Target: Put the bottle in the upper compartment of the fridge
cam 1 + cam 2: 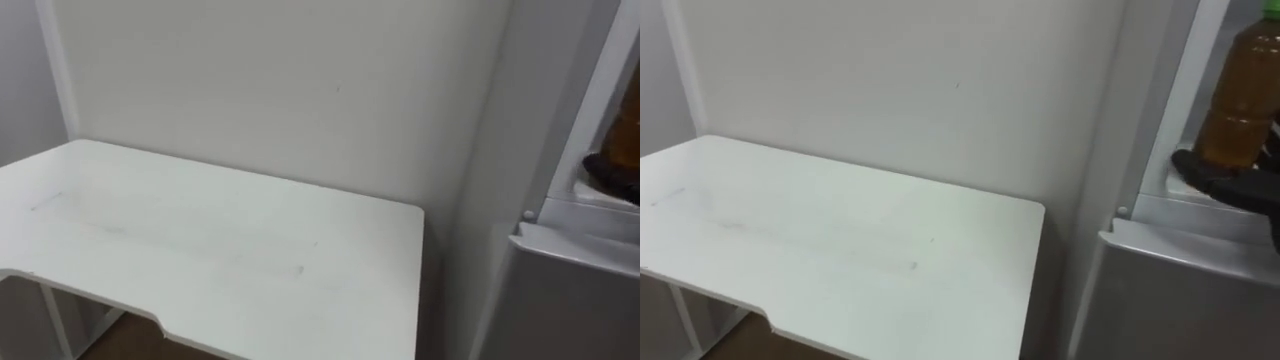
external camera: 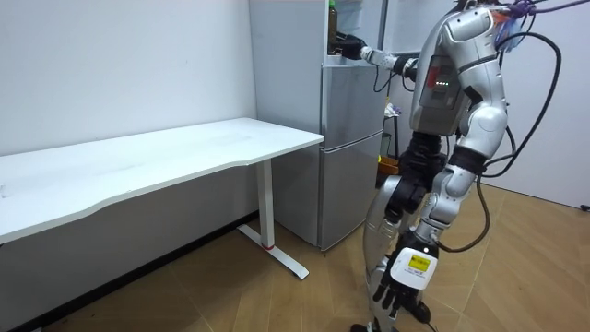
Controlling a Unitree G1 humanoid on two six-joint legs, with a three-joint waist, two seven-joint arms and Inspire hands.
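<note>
Bottle (image 1: 1243, 90) of amber drink, upright inside the upper compartment of the fridge (image 2: 350, 138), near the front edge. Right hand (image 1: 1225, 178) at the bottle's foot, dark fingers open at its lower part, body and neck clear above them. Left hand (image 2: 398, 293) hanging low beside the legs, fingers loose and apart. White table (image 1: 840, 240) just beside the fridge, against the wall.

Smooth matt white table top (image 1: 220, 250), grey satin-smooth fridge (image 2: 352, 148), clear glossy plastic bottle (image 1: 1243, 95), wood-look floor (image 2: 525, 267)
</note>
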